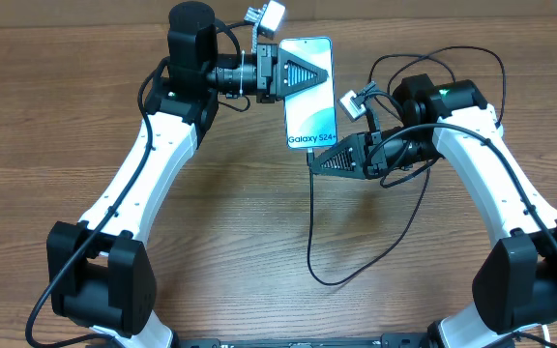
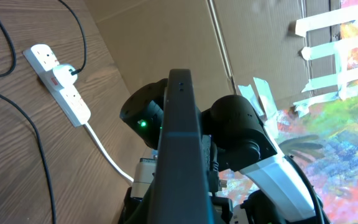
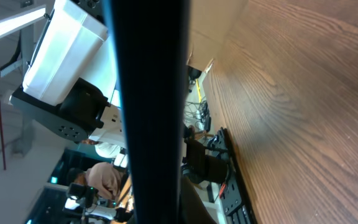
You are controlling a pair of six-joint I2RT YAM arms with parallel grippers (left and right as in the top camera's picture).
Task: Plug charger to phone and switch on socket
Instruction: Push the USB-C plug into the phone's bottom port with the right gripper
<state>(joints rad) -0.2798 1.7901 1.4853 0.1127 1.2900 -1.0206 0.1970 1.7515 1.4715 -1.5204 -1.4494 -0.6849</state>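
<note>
Overhead, left tool (image 1: 317, 73) clenched on phone (image 1: 309, 116), right tool (image 1: 317, 160) gripping charger (image 1: 309, 232) at phone's bottom edge.

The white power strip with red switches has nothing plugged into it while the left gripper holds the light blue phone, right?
No. The white power strip has a white plug seated in it, as the left wrist view shows. The left gripper does hold the light blue phone.
</note>
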